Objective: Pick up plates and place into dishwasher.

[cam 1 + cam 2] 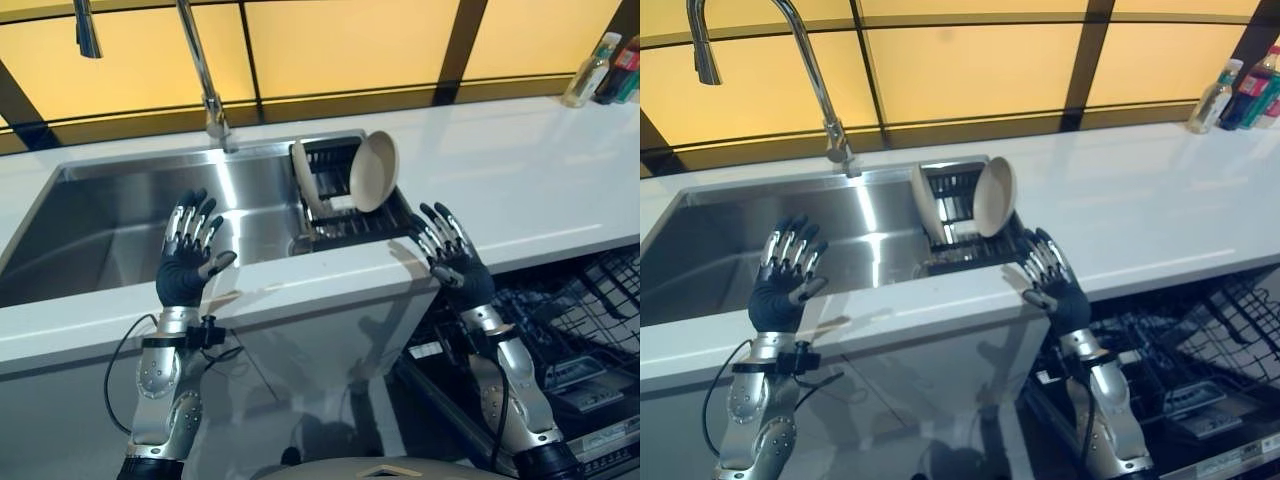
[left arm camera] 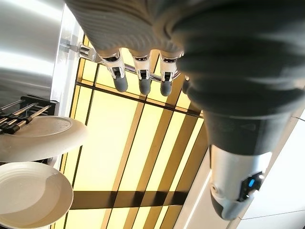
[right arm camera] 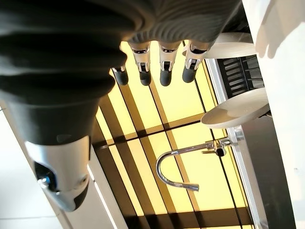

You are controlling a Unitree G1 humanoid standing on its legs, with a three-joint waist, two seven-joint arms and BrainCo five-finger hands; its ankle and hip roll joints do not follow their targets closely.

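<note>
Hovering hands (image 1: 186, 268) (empty) — plates (image 1: 372, 172) racked.

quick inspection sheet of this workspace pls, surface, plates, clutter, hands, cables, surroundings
surface: white countertop around a stainless steel sink.
job's things: two beige round plates standing on edge in a black dish rack at the sink's right end; open dishwasher with black wire rack lower right.
clutter: bottles at the far right corner of the counter.
robot hands: left robot hand open over the sink's front edge; right robot hand open by the rack; both empty.
cables: black ones along both robot forearms.
surroundings: chrome tap, yellow panelled wall.
</note>
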